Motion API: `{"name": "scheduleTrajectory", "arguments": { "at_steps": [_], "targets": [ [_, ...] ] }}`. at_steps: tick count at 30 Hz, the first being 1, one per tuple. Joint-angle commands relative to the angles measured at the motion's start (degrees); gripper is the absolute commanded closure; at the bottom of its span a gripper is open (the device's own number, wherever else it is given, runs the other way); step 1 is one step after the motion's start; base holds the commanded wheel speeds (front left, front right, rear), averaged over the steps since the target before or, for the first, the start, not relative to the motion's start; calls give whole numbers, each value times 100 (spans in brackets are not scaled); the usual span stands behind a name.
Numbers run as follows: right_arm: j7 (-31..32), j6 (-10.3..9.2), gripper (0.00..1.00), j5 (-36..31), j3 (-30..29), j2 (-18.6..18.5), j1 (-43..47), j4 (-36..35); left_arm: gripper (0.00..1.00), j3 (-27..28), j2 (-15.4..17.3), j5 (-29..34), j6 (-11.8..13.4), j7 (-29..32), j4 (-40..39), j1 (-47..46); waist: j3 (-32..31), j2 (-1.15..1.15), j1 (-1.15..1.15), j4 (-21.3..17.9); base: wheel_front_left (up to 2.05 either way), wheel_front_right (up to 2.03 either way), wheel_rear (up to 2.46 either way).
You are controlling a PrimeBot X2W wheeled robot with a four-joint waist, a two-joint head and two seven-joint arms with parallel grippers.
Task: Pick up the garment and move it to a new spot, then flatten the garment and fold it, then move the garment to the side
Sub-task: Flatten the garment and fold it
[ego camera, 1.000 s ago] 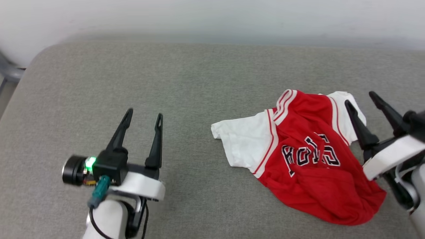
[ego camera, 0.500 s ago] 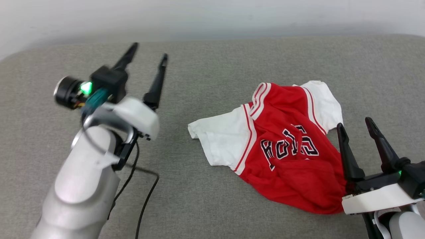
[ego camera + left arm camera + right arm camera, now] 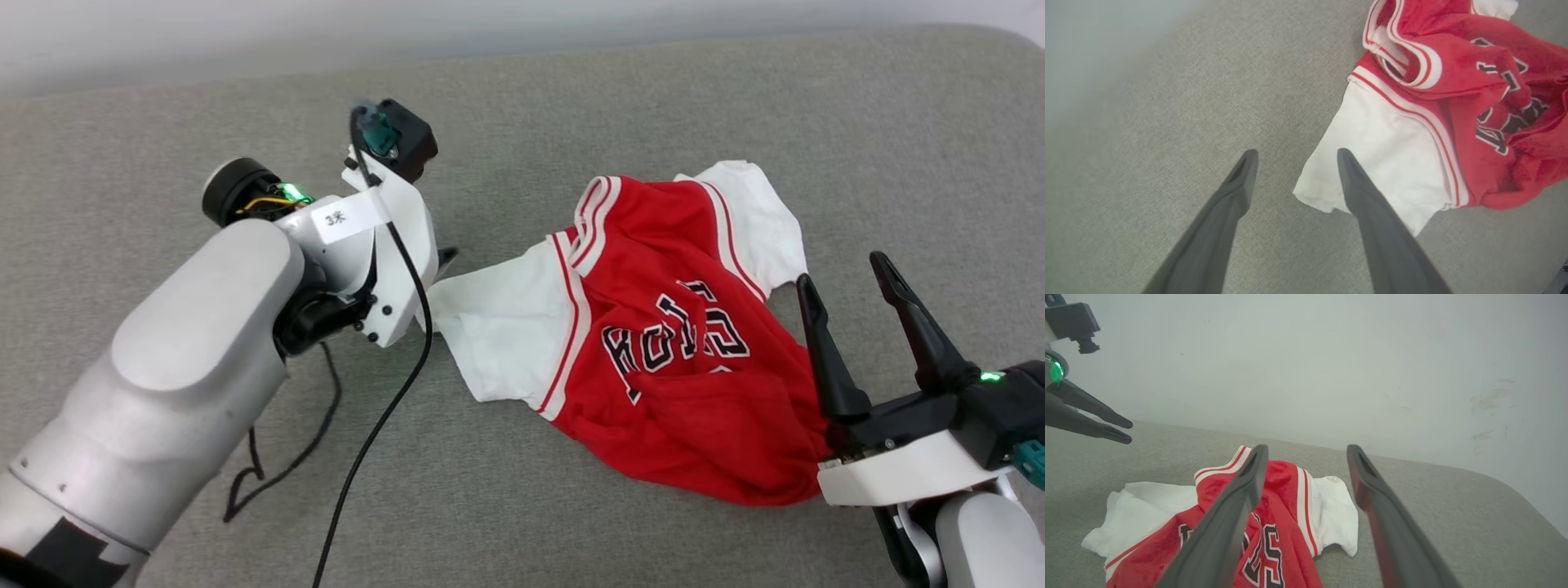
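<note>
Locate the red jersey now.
Head view: the red jersey lies crumpled right of centre on the grey fabric surface, between the left gripper and right gripper.

White label [image 3: 344, 219] on the left arm [image 3: 204, 343] wrist housing: "3" plus one character too small to make out. Jersey [image 3: 653, 269] chest lettering [image 3: 673, 339]: black with white outline, tilted in the head view and creased, so no whole word is legible. Right wrist view: two glyphs like "25" or "S5", can't tell which.
</note>
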Motion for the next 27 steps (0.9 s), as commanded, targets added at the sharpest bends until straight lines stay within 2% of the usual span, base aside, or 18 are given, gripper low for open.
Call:
{"name": "scheduleTrajectory", "arguments": {
  "at_steps": [1,6,17,18,19,22,27],
  "targets": [
    [-11,-6,0,-21,33,13,-110,-31,0,-142,76,-56,-1,136,79,-157,110,0,0,-103,0,0,0],
    [-11,-6,0,-47,97,73,-241,-56,0,-670,142,-462,-2,594,444,-473,346,0,0,-276,0,0,0],
    [-11,-6,0,-84,81,133,-444,-47,0,-2244,410,-765,-3,994,782,-619,613,0,0,-427,0,0,0],
    [-11,-6,0,-90,71,138,-444,-42,69,-2321,422,-804,-3,938,787,-612,613,0,0,-422,0,0,0],
    [-11,-6,0,-93,63,143,-441,-39,100,-2401,423,-860,-4,919,778,-597,608,0,0,-413,0,0,0],
    [-11,-6,0,-114,40,156,-421,-22,100,-2516,455,-966,-3,676,688,-621,562,0,0,-363,0,0,0],
    [-12,-6,0,-127,-39,162,-276,23,100,-2412,589,-1098,-1,-263,495,-836,395,0,0,-176,0,0,0]
  ]
}}
